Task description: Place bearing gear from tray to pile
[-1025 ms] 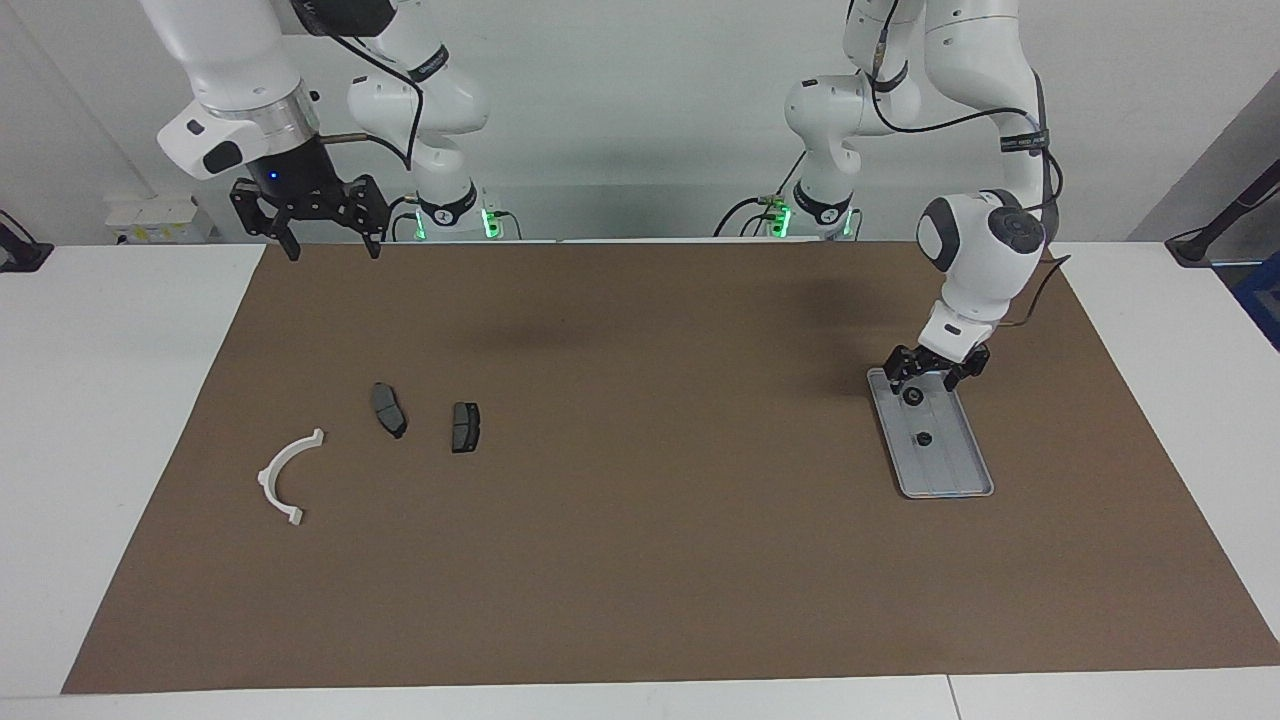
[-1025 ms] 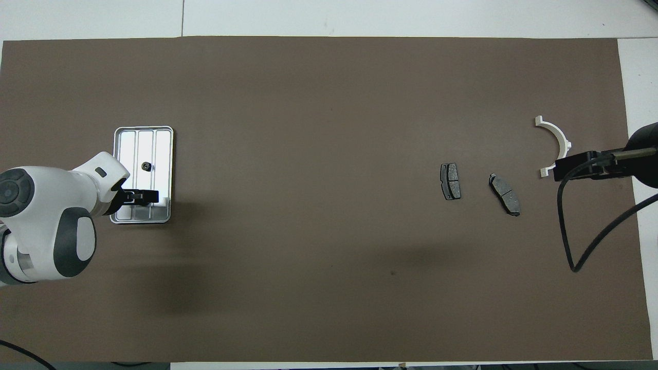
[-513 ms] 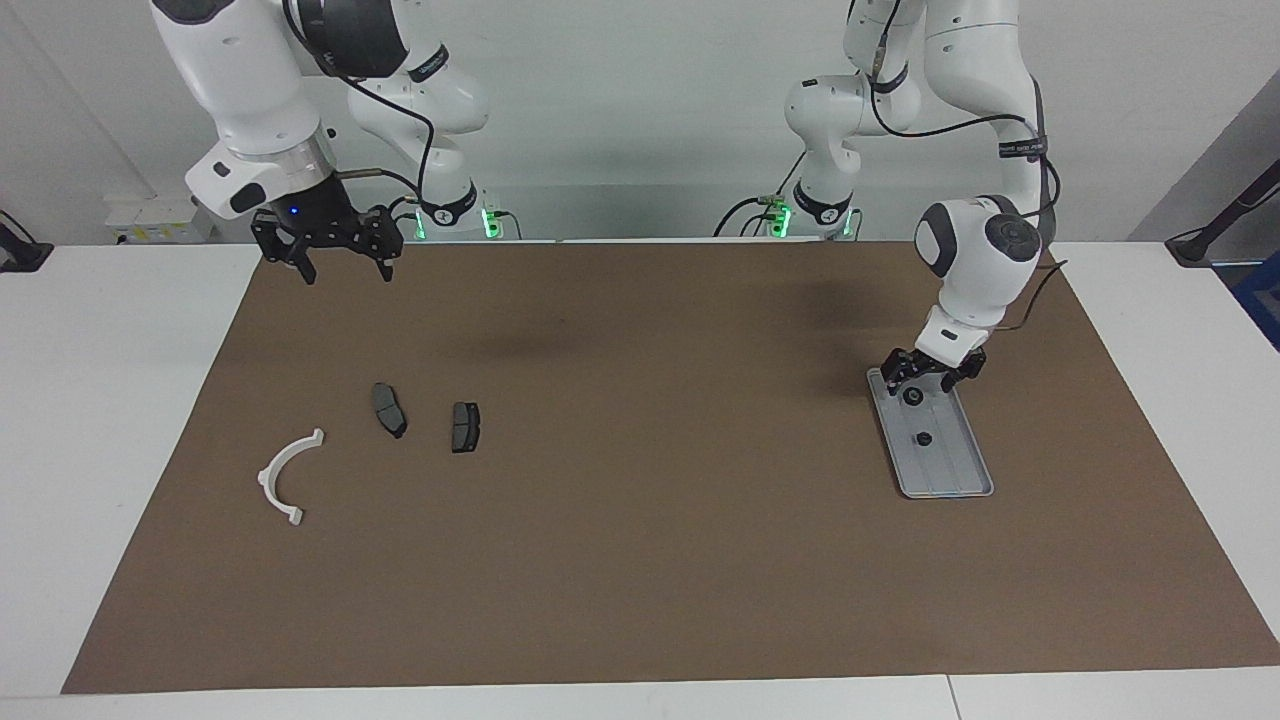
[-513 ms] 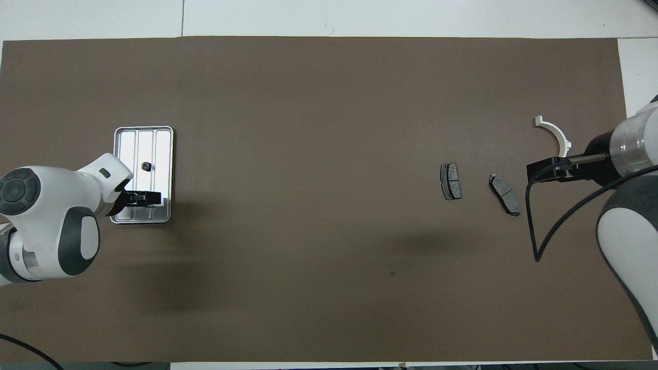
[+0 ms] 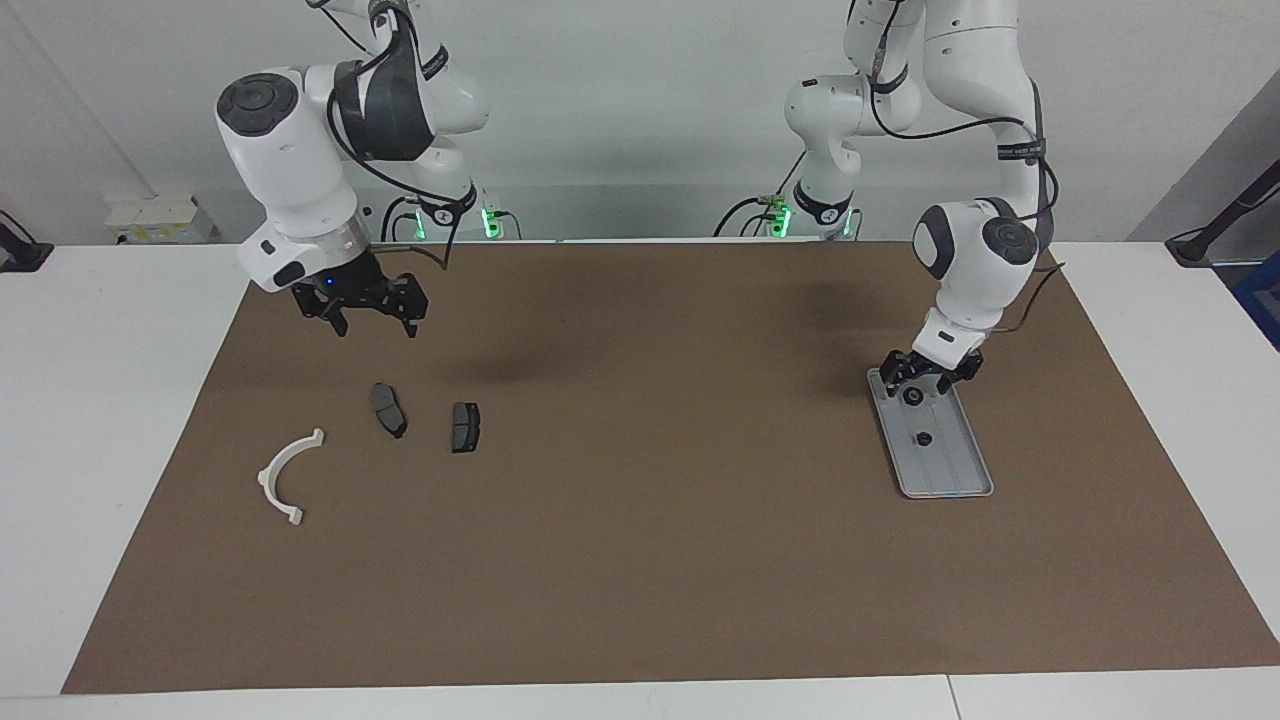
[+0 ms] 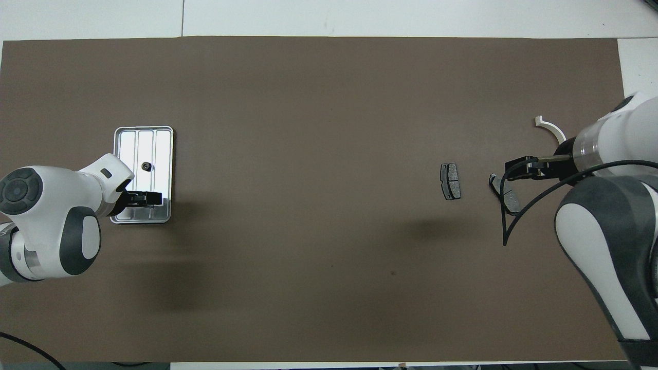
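Facing view: left gripper point(image 5: 916, 380) down in tray point(image 5: 950, 470) at its robot-side end, fingers either side of bearing gear point(image 5: 912, 397); pinch or gap, cannot tell. Second gear point(image 5: 923, 438) mid-tray. Right gripper point(image 5: 378, 325) raised over mat, fingers spread, empty.

Overhead view: tray point(image 6: 123, 136) near left arm's end of surface. Brake pads point(image 6: 450, 181), white bracket point(image 6: 550, 127) near right arm's end.
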